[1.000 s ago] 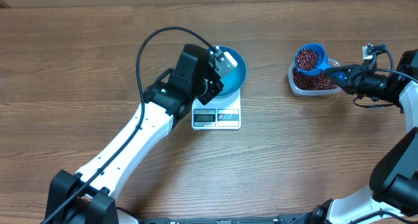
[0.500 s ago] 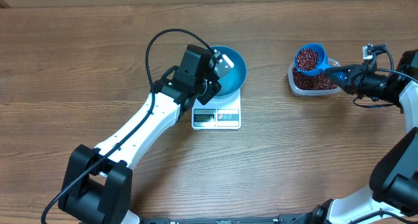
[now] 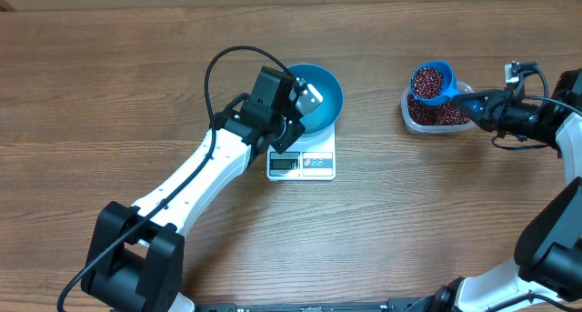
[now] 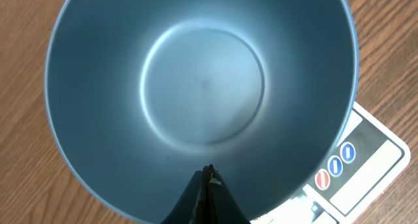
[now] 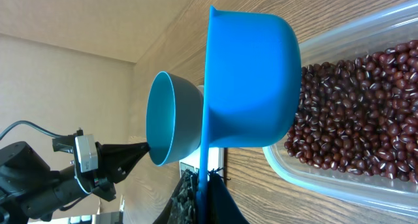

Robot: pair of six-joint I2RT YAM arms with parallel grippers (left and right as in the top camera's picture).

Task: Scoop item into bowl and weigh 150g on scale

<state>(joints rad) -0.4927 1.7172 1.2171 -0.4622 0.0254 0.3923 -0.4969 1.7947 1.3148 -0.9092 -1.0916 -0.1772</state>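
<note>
left gripper (image 3: 310, 95) is at the near-left rim of the bowl (image 3: 326, 103), fingers pinched fully together. in the left wrist view the tips (image 4: 208, 179) meet in a point over the bowl's near wall; i can't tell whether the rim is caught between them or they only touch it. the bowl sits upright on the scale (image 3: 314, 164), covering its far half, with the display and buttons showing on the near edge; the reading is too small to make out. the inside of the bowl is bare, no beans in it. right gripper (image 3: 479, 105) is clamped on the handle of the scoop (image 3: 446, 71), well off to the right of the scale. the scoop head is level, heaped with beans (image 3: 427, 81), and hangs over the far-left corner of the tub (image 3: 406, 106), which holds more of them. the right wrist view shows the handle running straight down into the closed fingers (image 5: 191, 196), and the scoop's underside apart from the beans in the tub. everything is on the wooden table (image 3: 136, 75).
</note>
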